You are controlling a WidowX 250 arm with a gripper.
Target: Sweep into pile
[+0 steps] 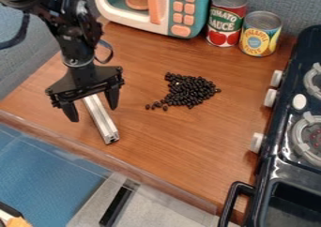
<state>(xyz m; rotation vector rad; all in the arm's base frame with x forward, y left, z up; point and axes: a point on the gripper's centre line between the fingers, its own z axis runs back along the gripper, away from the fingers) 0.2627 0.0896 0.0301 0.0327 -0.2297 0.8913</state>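
Black gripper (93,114) hung with its fingers spread wide over a silver bar (100,118) on the wooden counter (169,151), near dark beans (190,91) heaped loosely, several strays toward the bar. Two cans (226,18) (260,34) stood behind, beside a toy microwave (182,10).

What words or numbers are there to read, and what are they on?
"TOMATO SAUCE": on the red can.
"PINEAPPLE SLICES": small, on the yellow can.
Any finer print on the cans is too small to read.
I can't make out any words or numbers on the toy microwave's buttons or the stove's knobs.
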